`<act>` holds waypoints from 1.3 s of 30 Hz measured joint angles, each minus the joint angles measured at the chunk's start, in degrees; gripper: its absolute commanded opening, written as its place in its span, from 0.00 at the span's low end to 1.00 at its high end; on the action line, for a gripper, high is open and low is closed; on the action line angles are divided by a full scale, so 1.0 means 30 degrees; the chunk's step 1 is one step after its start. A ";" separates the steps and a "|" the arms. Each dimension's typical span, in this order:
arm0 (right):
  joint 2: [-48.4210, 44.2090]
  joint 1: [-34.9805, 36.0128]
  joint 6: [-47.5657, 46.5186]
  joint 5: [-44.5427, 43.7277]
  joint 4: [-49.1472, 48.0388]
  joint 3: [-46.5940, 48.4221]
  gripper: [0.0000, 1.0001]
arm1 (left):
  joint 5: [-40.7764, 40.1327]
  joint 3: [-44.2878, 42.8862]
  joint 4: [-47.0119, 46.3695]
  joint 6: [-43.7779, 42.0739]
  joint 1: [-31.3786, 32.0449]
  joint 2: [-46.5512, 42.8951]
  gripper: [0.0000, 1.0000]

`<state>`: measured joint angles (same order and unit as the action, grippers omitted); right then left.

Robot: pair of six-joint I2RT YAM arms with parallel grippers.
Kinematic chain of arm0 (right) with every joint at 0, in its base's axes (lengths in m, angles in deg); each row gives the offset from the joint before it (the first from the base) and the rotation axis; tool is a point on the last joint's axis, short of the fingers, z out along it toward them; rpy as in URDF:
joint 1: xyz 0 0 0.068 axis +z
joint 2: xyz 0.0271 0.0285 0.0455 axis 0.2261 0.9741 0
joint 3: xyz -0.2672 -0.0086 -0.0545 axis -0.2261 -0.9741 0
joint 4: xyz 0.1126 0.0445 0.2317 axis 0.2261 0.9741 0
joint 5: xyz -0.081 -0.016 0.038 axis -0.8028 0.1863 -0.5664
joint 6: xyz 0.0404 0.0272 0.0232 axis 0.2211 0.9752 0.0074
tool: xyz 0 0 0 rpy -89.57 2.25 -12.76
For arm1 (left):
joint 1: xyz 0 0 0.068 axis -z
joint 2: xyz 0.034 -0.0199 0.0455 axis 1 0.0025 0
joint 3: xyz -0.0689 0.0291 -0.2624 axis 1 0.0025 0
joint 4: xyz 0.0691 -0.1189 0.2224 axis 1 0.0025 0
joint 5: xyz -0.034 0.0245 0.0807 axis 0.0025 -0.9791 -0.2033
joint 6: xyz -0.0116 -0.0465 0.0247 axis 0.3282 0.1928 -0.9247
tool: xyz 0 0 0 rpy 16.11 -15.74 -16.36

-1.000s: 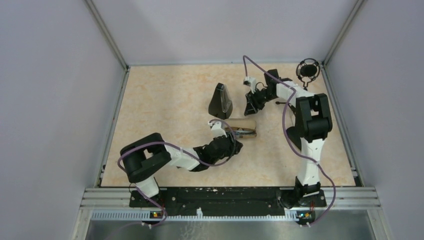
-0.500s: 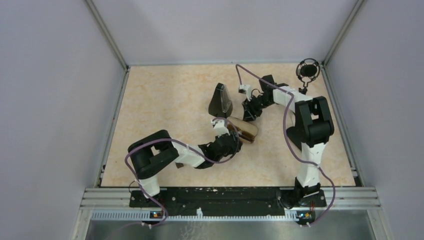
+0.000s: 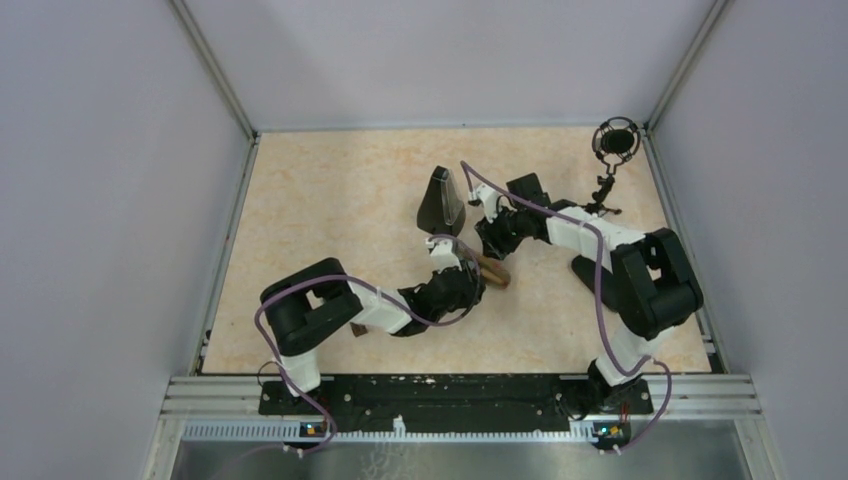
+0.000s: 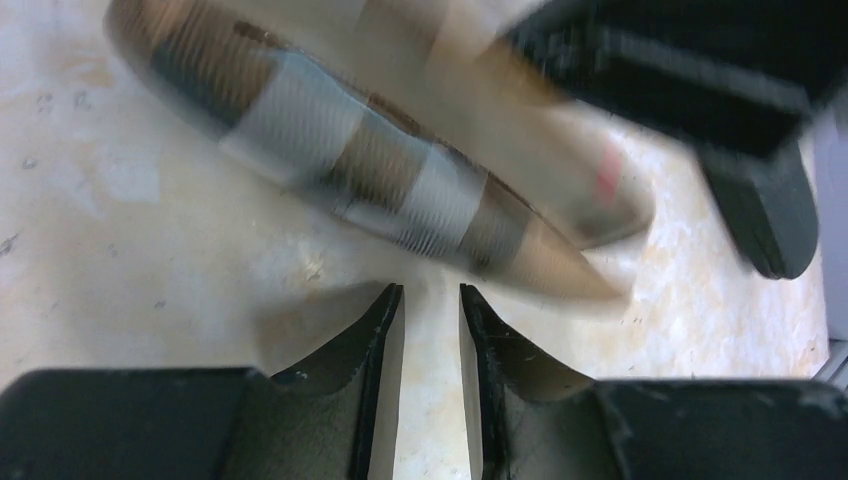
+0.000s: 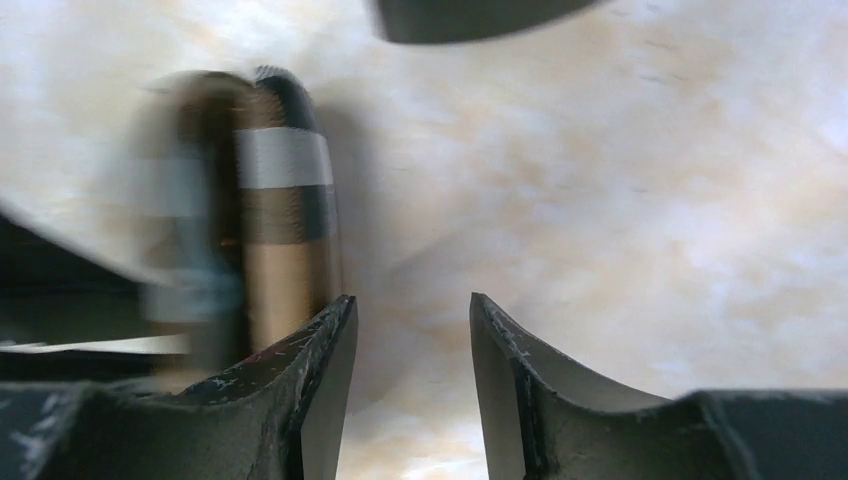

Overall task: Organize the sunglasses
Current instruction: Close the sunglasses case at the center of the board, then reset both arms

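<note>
two arms are reaching in over the middle of the tabletop, one from each side.

- left gripper: its fingers are standing close together with a narrow gap and are pinching nothing. only bare tabletop is showing between them. it is sitting low, with the plaid cylindrical case lying at a slant just beyond the fingertips. the case is blurred, so contact cannot be told.
- right gripper: its fingers are spread, with nothing between them but tabletop. one end of the plaid cylindrical case is showing just beside one finger, outside the gap, and is blurred.
- plaid cylindrical case: it is lying on its side between the two grippers, near the centre of the tabletop.
- black triangular case: it is standing just beyond the plaid one, toward the far side.
- ring on a stand: one dark round thing is sitting at the far right corner of the tabletop, close to the wall and well apart from both grippers. it is too small to tell more.
</note>
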<state>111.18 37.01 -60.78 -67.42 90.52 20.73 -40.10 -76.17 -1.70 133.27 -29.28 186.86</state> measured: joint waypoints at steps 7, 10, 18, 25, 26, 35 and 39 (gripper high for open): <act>-0.1253 0.1763 0.1486 0.1333 0.0503 -0.0299 0.46 | 0.0160 -0.0430 -0.0525 0.0102 -0.0051 0.0568 0.33; -0.1239 0.1712 0.1843 0.1392 0.0619 -0.0262 0.46 | 0.0182 -0.0423 -0.0525 0.0189 -0.0051 0.0568 0.35; -0.1530 0.0146 0.2586 0.3118 0.2769 0.0058 0.60 | 0.1435 0.0189 -0.0459 0.1035 -0.0022 0.0029 0.36; -0.4714 -0.1268 0.2718 0.3388 0.3308 -0.0357 0.99 | 0.2106 0.0466 0.2149 0.0831 0.1166 -0.1923 0.46; -0.5727 -0.1472 0.2732 0.3395 0.3126 -0.0641 0.99 | 0.2135 0.0459 0.2769 0.0583 0.1333 -0.2317 0.48; -1.2866 -0.1814 0.3767 0.1858 -0.0678 -0.5027 0.99 | 0.0423 -0.0546 0.9836 -0.3038 0.1290 -0.6368 0.71; -1.3821 -0.1814 0.4736 0.0612 -0.1377 -0.5974 0.99 | -0.0430 -0.1137 1.2276 -0.5100 0.0714 -0.8721 0.86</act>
<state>69.72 31.57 -46.57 -65.58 86.39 2.81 -41.39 -79.58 35.13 117.97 -27.14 160.70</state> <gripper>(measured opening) 0.985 0.765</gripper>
